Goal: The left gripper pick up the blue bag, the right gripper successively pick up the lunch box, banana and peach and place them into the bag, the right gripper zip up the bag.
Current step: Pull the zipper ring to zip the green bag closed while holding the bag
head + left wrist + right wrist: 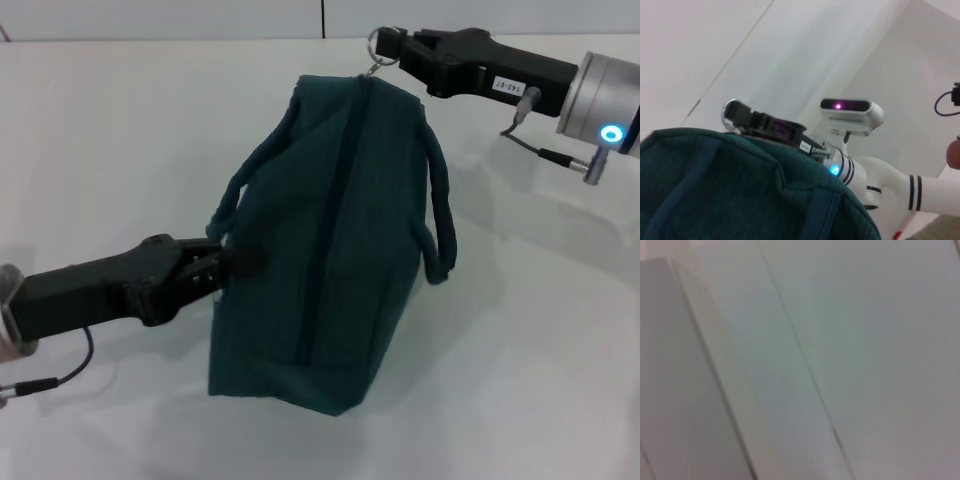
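Note:
The blue bag (330,250) is a dark teal fabric bag with strap handles, held up over the white table. Its zipper runs shut along the top. My left gripper (228,262) is shut on the bag's near left side, by the handle. At the bag's far end, my right gripper (395,48) is shut on the metal ring of the zipper pull (377,45). The left wrist view shows the bag (730,190) from below, with the right gripper (735,112) behind its top edge. The lunch box, banana and peach are out of view.
The white table (120,130) spreads all around the bag. A cable hangs under the right wrist (560,155). The left wrist view shows the robot's right wrist camera (850,110) and white arm behind the bag. The right wrist view shows only pale surface.

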`<action>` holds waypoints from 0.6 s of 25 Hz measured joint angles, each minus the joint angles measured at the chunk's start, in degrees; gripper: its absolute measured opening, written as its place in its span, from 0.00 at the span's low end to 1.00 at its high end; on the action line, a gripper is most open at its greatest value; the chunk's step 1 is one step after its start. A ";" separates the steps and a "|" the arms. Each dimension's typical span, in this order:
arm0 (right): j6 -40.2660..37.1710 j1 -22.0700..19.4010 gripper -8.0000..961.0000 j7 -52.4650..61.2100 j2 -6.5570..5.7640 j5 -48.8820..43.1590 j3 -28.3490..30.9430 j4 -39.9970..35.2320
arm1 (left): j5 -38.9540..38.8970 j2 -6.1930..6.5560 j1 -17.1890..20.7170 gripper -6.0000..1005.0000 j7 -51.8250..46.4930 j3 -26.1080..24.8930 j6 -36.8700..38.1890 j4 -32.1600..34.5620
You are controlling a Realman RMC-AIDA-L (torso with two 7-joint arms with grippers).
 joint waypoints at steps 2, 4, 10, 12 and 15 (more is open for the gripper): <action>0.75 -0.42 0.10 -0.10 0.04 0.05 -0.01 -0.01 | -0.49 0.27 0.63 0.06 0.12 -1.08 -0.23 -0.68; 0.74 -0.86 0.10 -0.20 0.04 0.10 0.01 -0.17 | -0.61 0.37 1.05 0.06 0.51 -2.80 -0.45 -1.46; -0.97 -4.25 0.10 -0.17 0.28 0.18 -0.36 -3.67 | -0.27 0.47 2.49 0.06 1.11 -5.66 -3.58 -2.75; -2.47 -6.02 0.10 0.15 0.38 0.41 -0.56 -5.55 | -0.11 0.50 2.81 0.06 0.63 -5.66 -5.12 -3.00; -3.34 -8.57 0.10 1.04 0.42 1.95 -1.89 -8.31 | 0.10 0.78 3.00 0.06 -0.61 -5.69 -7.10 -3.41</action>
